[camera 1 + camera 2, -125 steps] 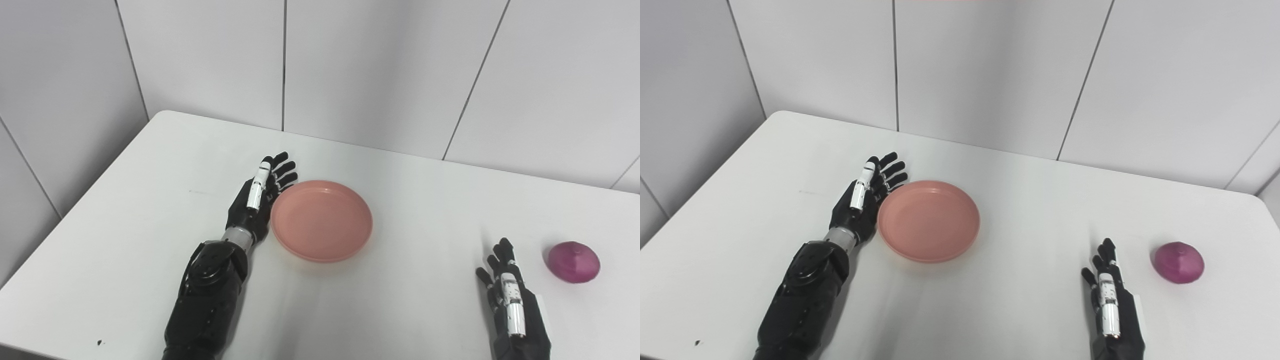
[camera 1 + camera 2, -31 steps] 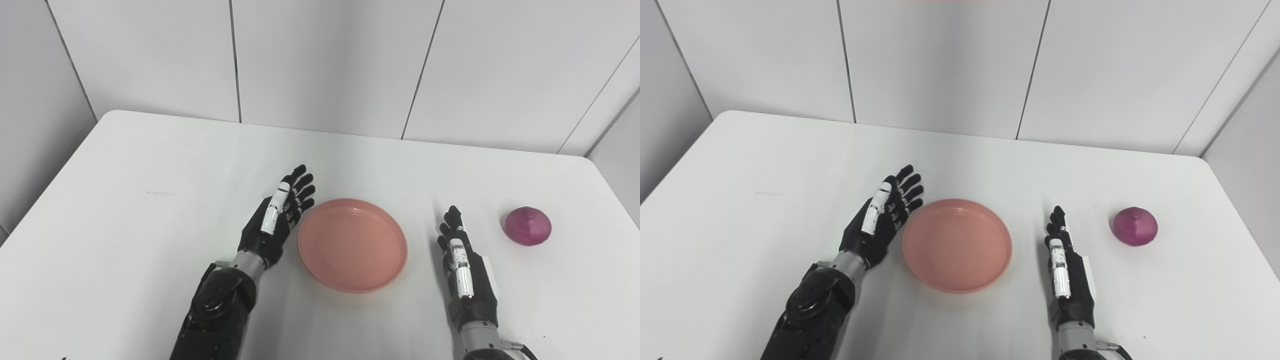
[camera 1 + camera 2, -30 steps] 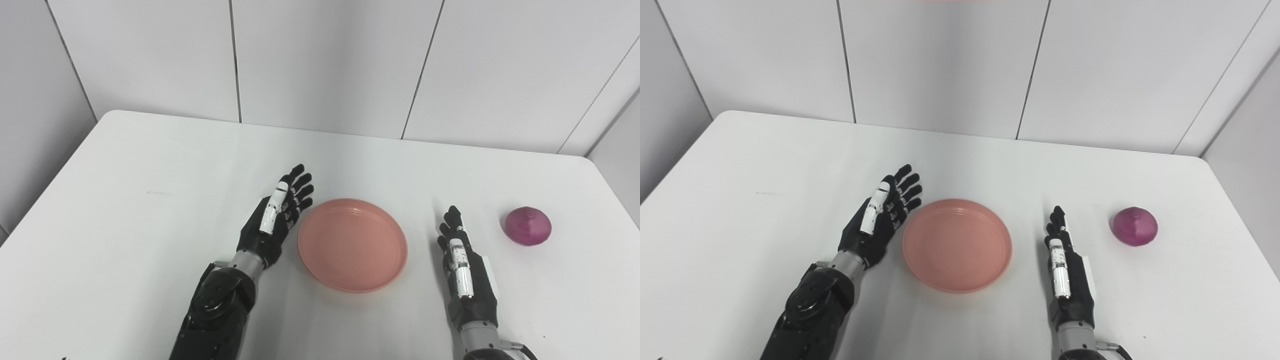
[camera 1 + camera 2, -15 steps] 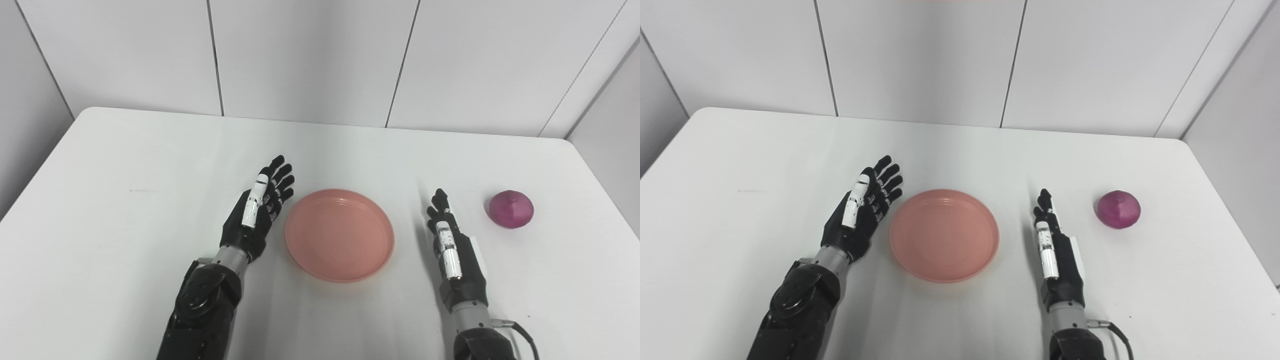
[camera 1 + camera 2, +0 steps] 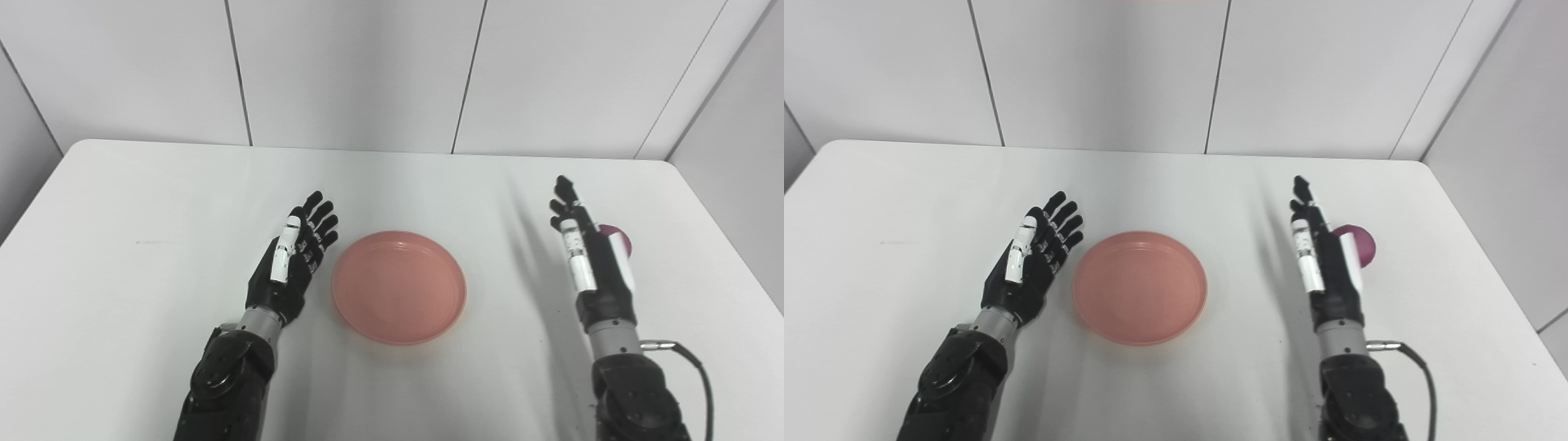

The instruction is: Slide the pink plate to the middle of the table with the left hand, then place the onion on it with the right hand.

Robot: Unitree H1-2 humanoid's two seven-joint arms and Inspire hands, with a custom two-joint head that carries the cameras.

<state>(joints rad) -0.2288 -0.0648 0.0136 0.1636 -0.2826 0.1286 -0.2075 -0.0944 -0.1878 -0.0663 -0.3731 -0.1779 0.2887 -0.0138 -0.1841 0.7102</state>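
pink plate point(image 5: 399, 286) mid tabletop point(image 5: 122, 245), slide looks done; right robot hand point(image 5: 1323, 257) spread beside onion point(image 5: 1363, 245), ungrasped

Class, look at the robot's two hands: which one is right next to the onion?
The right hand: it stands in front of the onion, partly hiding it. The left hand lies left of the plate, beside its rim.

Pink plate point(image 5: 399, 286) is seen in plain salmon pink, no pattern. Onion point(image 5: 1361, 246) is shown purple-magenta. Table point(image 5: 122, 275) is rendered plain white. Left hand point(image 5: 293, 258) is coloured black with a white strip on one finger. Right hand point(image 5: 589, 260) is coloured black with white segments. Wall panels point(image 5: 355, 67) are seen pale grey with dark seams.
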